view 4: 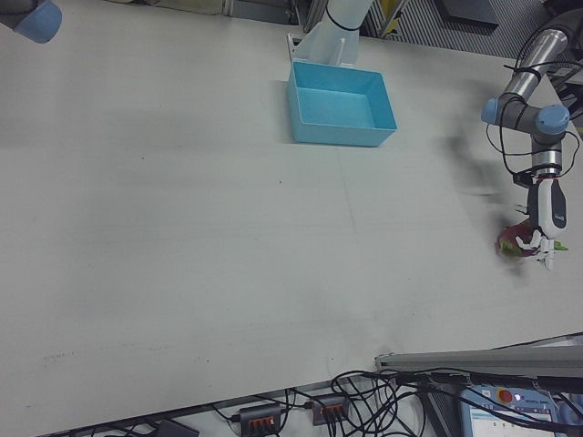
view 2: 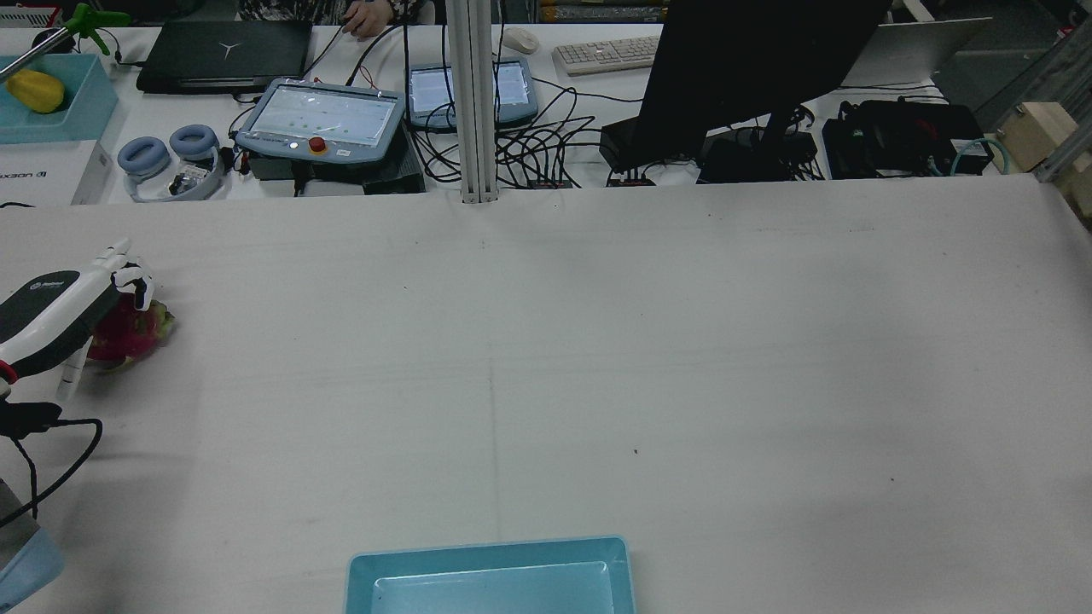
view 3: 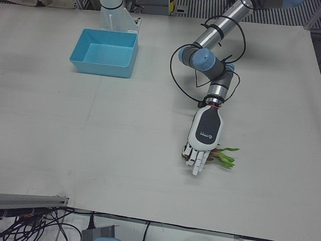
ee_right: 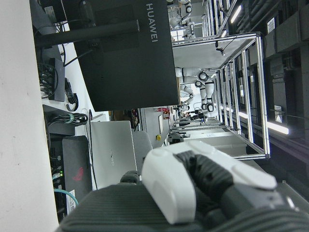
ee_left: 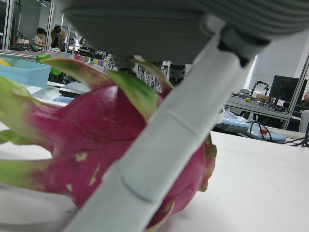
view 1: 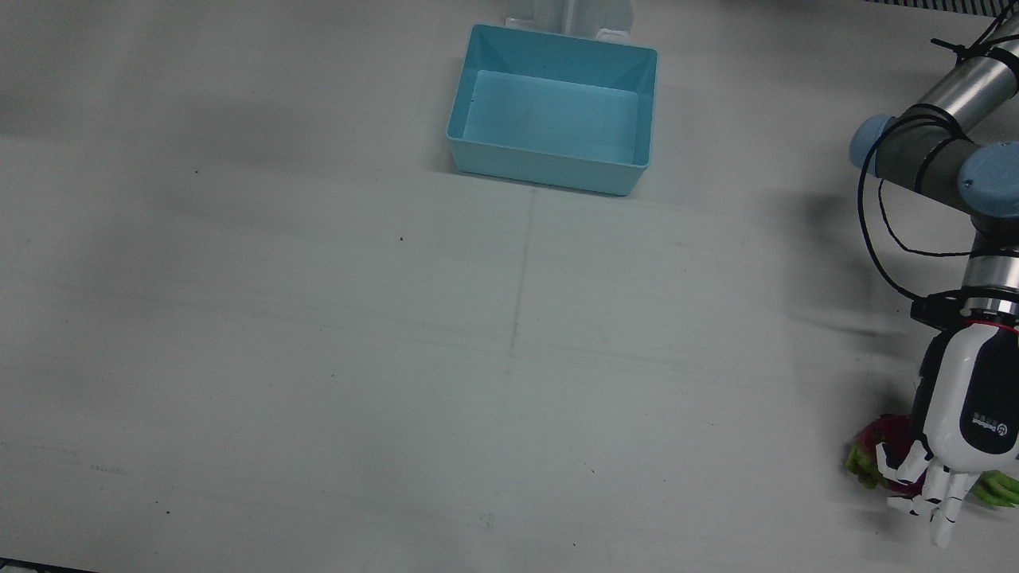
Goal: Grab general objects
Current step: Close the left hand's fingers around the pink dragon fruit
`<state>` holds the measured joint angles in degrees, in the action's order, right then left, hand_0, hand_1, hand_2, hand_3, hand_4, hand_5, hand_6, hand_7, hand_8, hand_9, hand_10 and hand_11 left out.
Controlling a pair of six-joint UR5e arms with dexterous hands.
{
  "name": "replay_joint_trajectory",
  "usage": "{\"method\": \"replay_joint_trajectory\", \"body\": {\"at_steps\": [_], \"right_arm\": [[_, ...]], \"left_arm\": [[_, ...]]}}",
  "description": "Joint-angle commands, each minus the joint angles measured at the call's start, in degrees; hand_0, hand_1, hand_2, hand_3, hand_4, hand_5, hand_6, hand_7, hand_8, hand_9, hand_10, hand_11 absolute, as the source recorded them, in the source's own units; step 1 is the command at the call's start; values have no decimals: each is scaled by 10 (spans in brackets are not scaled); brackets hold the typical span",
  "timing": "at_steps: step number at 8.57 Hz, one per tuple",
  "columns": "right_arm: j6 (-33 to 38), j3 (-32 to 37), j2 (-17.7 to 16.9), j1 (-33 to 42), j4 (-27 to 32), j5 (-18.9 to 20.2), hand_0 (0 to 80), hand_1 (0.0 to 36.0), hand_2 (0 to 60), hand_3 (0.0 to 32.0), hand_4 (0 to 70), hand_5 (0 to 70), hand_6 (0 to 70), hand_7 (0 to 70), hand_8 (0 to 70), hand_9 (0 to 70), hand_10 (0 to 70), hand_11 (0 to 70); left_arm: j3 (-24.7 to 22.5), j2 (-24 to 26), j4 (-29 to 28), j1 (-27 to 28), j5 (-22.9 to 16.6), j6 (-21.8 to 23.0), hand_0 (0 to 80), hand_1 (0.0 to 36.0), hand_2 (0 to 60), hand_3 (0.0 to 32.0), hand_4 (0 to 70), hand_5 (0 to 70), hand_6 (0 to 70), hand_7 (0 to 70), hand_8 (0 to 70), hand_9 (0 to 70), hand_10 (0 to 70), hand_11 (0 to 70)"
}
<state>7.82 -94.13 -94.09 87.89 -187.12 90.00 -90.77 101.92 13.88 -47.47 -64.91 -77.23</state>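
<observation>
A pink dragon fruit [view 1: 876, 450] with green scales lies on the white table. It also shows in the rear view [view 2: 128, 337] and the left-front view [view 3: 223, 158]. My left hand [view 1: 967, 422] is down at table height, fingers curled around the fruit; the same hand shows in the rear view [view 2: 60, 307] and the left-front view [view 3: 203, 135]. In the left hand view the fruit [ee_left: 96, 140] fills the frame and one white finger [ee_left: 159, 154] crosses in front of it. The fruit rests on the table. My right hand [ee_right: 193, 188] shows only in its own view, as part of the palm and one finger.
An empty light blue bin [view 1: 549, 171] stands at the robot's side of the table, near the middle; it also shows in the left-front view [view 3: 103, 68]. The table's side edge lies well away from the fruit. Monitors, cables and pendants crowd the bench behind the table [view 2: 478, 102].
</observation>
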Motion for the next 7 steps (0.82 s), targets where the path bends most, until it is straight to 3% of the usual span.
{"method": "replay_joint_trajectory", "body": {"at_steps": [1, 4, 6, 7], "right_arm": [[0, 0, 1, 0, 0, 0, 0, 0, 0, 0, 0, 0, 0, 0, 0, 0, 0, 0], [0, 0, 1, 0, 0, 0, 0, 0, 0, 0, 0, 0, 0, 0, 0, 0, 0, 0], [0, 0, 1, 0, -1, 0, 0, 0, 0, 0, 0, 0, 0, 0, 0, 0, 0, 0], [0, 0, 1, 0, 0, 0, 0, 0, 0, 0, 0, 0, 0, 0, 0, 0, 0, 0]], "left_arm": [[11, 5, -1, 3, 11, 0, 800, 360, 600, 0, 0, 700, 0, 442, 0, 74, 0, 0], [25, 5, -8, 3, 20, 0, 800, 360, 600, 0, 0, 700, 0, 501, 0, 86, 0, 0], [30, 5, -10, 3, 21, 0, 800, 360, 600, 0, 0, 700, 0, 660, 0, 118, 0, 0], [31, 4, -10, 4, 35, 0, 800, 360, 600, 0, 3, 700, 25, 700, 0, 142, 0, 0]]}}
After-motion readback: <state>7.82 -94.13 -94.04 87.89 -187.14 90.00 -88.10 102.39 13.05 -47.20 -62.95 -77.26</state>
